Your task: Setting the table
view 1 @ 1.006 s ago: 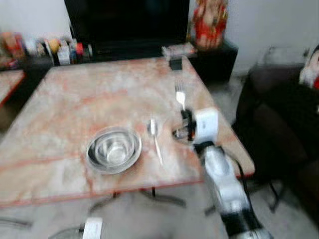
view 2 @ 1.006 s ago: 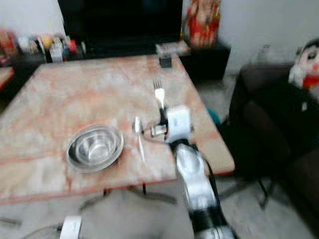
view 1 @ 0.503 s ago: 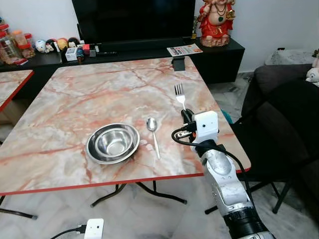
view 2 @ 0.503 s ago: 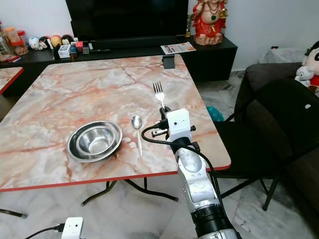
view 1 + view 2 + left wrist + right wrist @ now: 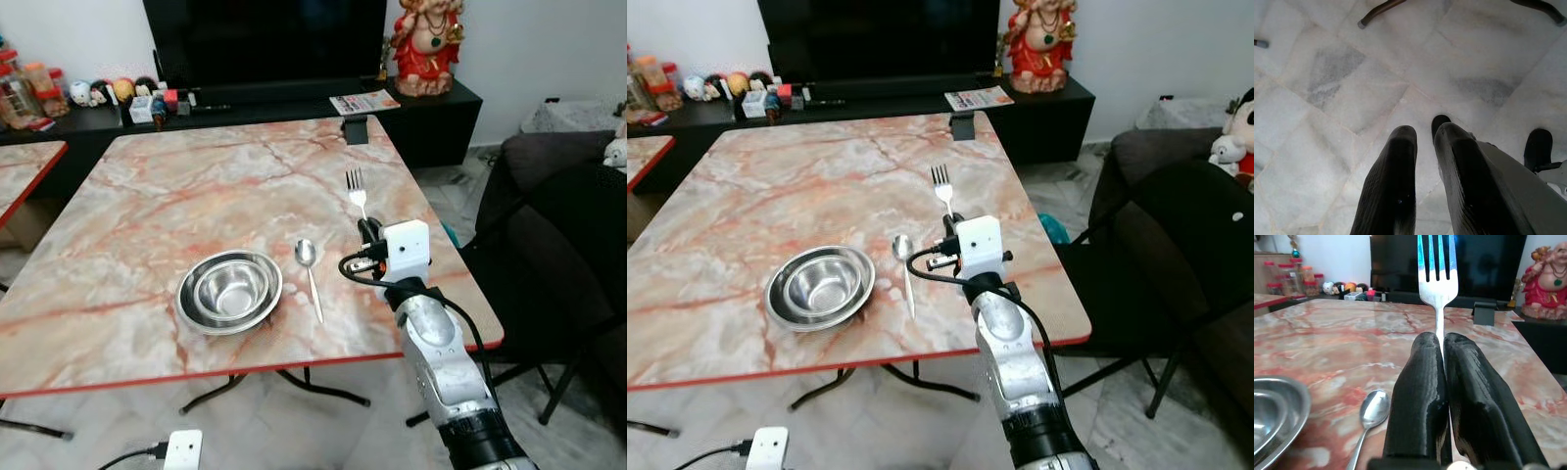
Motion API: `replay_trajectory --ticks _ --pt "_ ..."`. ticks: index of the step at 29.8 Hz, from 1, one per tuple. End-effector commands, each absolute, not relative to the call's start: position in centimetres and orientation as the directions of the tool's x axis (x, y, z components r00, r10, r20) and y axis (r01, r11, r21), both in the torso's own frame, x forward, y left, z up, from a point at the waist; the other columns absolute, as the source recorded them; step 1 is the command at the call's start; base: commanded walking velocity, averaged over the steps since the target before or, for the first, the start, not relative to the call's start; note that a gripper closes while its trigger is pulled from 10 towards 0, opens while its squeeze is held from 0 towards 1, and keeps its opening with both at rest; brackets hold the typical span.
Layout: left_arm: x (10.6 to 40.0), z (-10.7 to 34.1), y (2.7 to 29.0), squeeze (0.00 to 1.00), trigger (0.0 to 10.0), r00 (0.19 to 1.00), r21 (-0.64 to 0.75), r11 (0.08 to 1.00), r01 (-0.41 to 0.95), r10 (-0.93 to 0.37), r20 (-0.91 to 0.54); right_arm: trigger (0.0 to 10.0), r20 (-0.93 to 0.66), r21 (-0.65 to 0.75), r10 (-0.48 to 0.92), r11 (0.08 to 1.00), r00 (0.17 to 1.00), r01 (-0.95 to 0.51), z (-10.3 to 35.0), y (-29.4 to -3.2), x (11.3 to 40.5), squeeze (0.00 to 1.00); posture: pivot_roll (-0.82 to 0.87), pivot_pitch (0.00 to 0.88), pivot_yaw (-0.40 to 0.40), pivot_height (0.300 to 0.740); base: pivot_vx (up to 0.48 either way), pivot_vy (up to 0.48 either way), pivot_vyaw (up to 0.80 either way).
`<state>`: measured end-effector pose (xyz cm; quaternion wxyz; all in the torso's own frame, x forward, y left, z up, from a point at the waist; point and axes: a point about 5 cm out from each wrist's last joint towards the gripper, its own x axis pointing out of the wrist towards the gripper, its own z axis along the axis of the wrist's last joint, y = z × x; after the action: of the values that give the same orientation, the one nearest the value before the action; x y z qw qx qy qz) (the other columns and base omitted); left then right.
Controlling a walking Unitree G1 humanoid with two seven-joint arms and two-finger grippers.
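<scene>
- Marble-pattern table [image 5: 157, 206], pink veins, red edge; black TV stand [image 5: 245, 98] behind it with small jars and toys, red-and-gold figurine [image 5: 428, 44] at its right end.
- Right gripper [image 5: 1442, 345] over the table's right part, near the right edge; black fingers pressed together on the fork [image 5: 355, 188] handle.
- Fork: long axis runs away from the robot toward the TV stand, tines at the far end, handle end inside the fingers. In the right wrist view the tines stick up past the fingertips. The fork does not touch the table.
- Spoon [image 5: 310, 274] lies flat just left of the gripper, bowl end away from the robot, handle toward the near edge, roughly parallel to the fork.
- Steel bowls [image 5: 229, 291], nested, left of the spoon, near but apart from it.
- Small black stand [image 5: 355, 128] at the far right table corner, beyond the fork tines.
- Dark chair [image 5: 1176, 245] right of the table; sofa with a plush toy [image 5: 1234, 137] behind it.
- Left gripper [image 5: 1422, 142] hangs over pale tile floor [image 5: 1352, 88], fingers nearly together with a thin gap, holding nothing.
- White camera housing [image 5: 183, 450] with cable on the left gripper, above the floor in front of the near table edge.
</scene>
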<state>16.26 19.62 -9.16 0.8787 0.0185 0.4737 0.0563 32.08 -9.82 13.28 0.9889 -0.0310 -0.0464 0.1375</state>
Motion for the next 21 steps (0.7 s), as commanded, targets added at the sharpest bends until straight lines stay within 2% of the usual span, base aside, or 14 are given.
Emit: replay_trajectory --ticks 1,7,16,21 --pt "16.4 -9.0 20.0 0.0 10.0 0.548 0.099 0.991 -0.087 0.131 -0.826 10.0 0.07 -0.067 0.272 0.961 0.96 -0.267 13.2 -9.8 32.1 0.0 -0.09 0.0 0.042 0.74 0.371 0.0 0.0" --pt "16.4 -9.0 20.1 0.0 10.0 0.548 0.102 0.991 -0.084 0.131 -0.826 10.0 0.04 -0.068 0.278 0.959 0.96 -0.275 12.4 -9.4 31.8 0.0 -0.09 0.0 0.045 0.74 0.353 0.0 0.0" --pt "16.4 -9.0 20.3 0.0 10.0 0.549 0.105 0.991 -0.077 0.13 -0.825 10.0 -0.052 -0.085 0.234 0.967 0.971 -0.238 10.7 -9.7 31.4 0.0 -0.09 0.0 0.055 0.74 0.0 0.0 0.0" --pt "16.2 -9.0 20.6 0.0 10.0 0.545 0.111 0.991 -0.074 0.134 -0.828 10.0 -0.157 -0.076 0.197 0.975 0.968 -0.211 9.2 -9.9 31.2 0.0 -0.08 0.0 0.062 0.74 0.0 0.0 0.0"
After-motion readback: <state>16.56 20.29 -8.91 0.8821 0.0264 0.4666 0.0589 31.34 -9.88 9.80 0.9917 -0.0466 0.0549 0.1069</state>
